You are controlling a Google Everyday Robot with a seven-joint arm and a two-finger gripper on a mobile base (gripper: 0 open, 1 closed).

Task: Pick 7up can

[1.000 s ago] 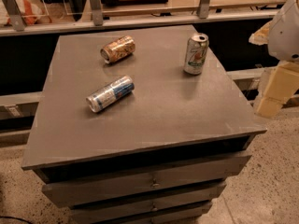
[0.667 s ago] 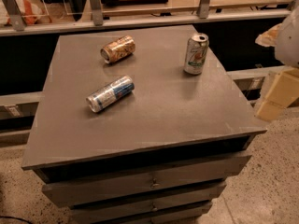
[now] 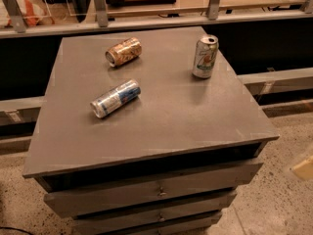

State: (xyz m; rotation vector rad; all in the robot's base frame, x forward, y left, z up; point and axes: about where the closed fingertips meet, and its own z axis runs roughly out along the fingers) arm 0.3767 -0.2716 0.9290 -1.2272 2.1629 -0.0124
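Right of the cabinet's [image 3: 166, 126] front corner, a pale tan blur [image 3: 304, 168] is cut off by the frame edge. It can't be told if it's arm or something else, and the gripper itself is out of sight. The cabinet's lowest drawer [image 3: 146, 225] runs off the bottom edge. The gap under its top is too dark to see into. The lettering on the 7up can [image 3: 205, 57] at the cabinet's far right is too small to read. Behind the cabinet, the metal posts [image 3: 99, 4] are cropped at the top, and an orange-and-white thing [image 3: 29, 11] far left is too blurred to name.
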